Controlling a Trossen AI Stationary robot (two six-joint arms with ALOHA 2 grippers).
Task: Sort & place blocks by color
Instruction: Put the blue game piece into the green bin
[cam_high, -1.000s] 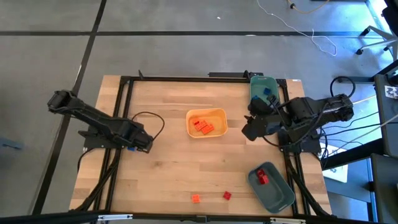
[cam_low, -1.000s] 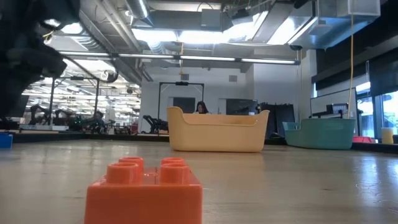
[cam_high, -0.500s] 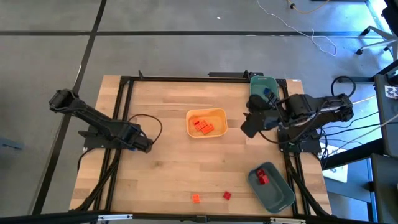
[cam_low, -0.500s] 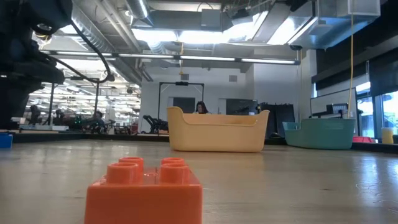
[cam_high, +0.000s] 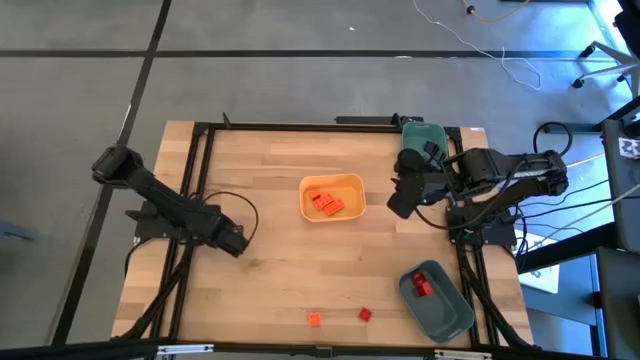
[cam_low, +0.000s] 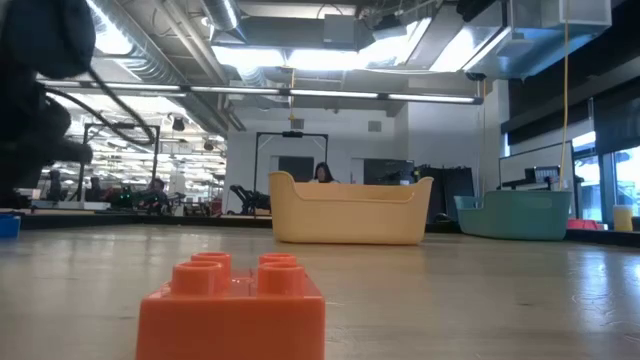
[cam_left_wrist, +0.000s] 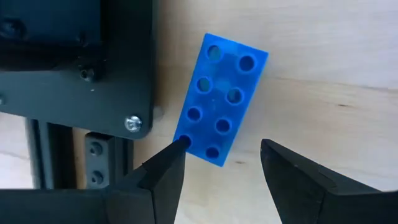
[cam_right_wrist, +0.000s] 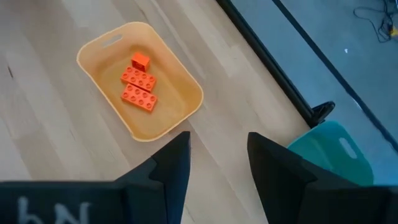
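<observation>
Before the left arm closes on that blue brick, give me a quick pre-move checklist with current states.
1. Left gripper fingers open: ok.
2. Blue brick lying flat on the table, studs showing: ok.
3. Brick between the fingers: not ok, it lies just beyond the tips.
4. Metal frame close beside the brick: not ok, tight clearance.
5. Right gripper far off near the yellow tray: ok.
6. Blue bin's contents: cannot tell.

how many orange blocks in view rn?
4. Three sit in the yellow-orange tray: a small orange block and two long orange blocks. A fourth orange block lies loose at the table's near edge. Others may be hidden.
</observation>
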